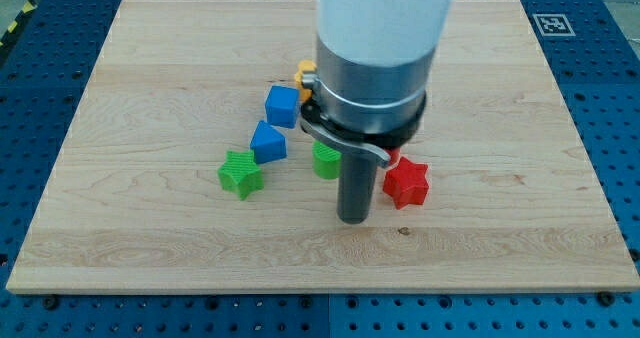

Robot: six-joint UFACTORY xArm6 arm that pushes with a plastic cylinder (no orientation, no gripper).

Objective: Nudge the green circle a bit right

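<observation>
On the wooden board (150, 58) I count two blue blocks, two green, two red and one yellow piece. The green circle (325, 161), a small ribbed cylinder, sits near the board's middle, partly hidden behind my rod, touching it or just beside it at the view's left. My tip (354, 219) rests below the circle; it is a bare rod, holding nothing. The red star (406, 183) lies just to the rod's right. A green star (241, 173), blue wedge (268, 142) and blue cube (283, 107) trail leftward; the yellow piece (304, 75) peeks out behind the arm.
</observation>
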